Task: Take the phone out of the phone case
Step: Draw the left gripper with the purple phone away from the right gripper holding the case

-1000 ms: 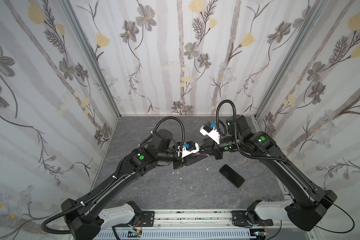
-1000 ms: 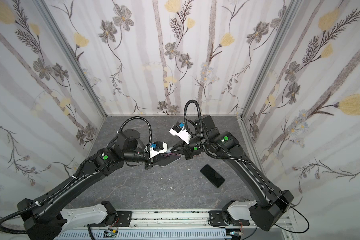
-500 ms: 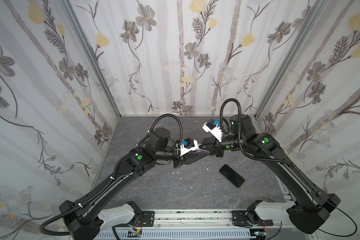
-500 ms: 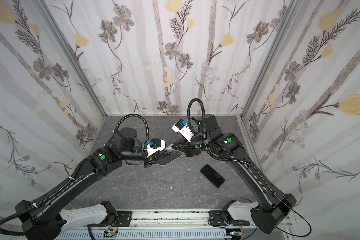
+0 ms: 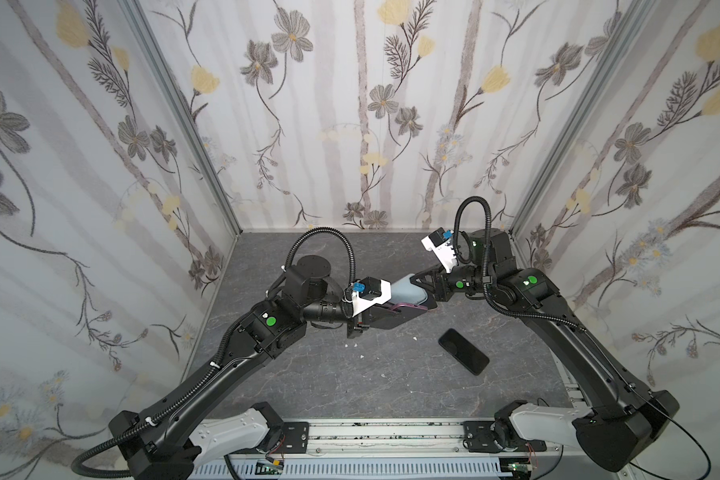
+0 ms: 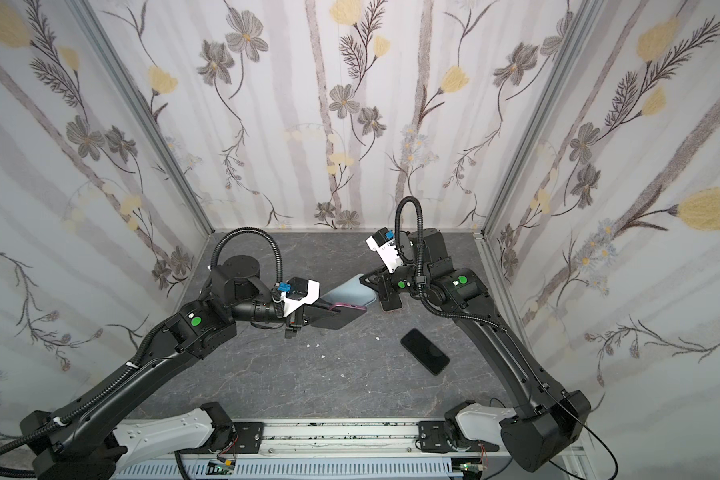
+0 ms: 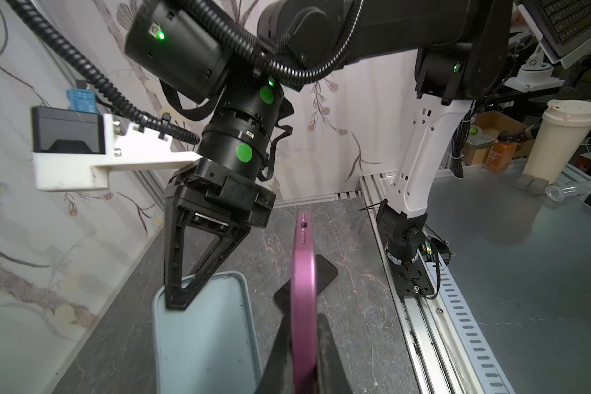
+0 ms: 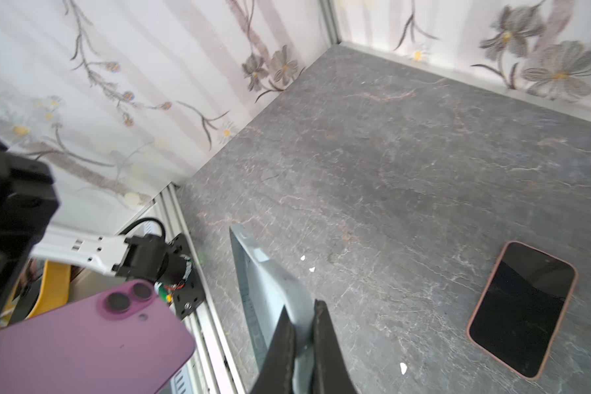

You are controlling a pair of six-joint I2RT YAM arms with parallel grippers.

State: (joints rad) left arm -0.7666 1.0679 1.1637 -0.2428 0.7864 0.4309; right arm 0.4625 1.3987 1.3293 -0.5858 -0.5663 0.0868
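The left gripper [image 7: 302, 351] is clenching the phone [image 7: 302, 273], already free and just beside the case [image 8: 273, 283]; the right gripper [image 8: 302, 344] is pinching the case's rim, likely so each gripper anchors one part.

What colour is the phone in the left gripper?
Purple. The phone shows best in the right wrist view, its back facing the camera.
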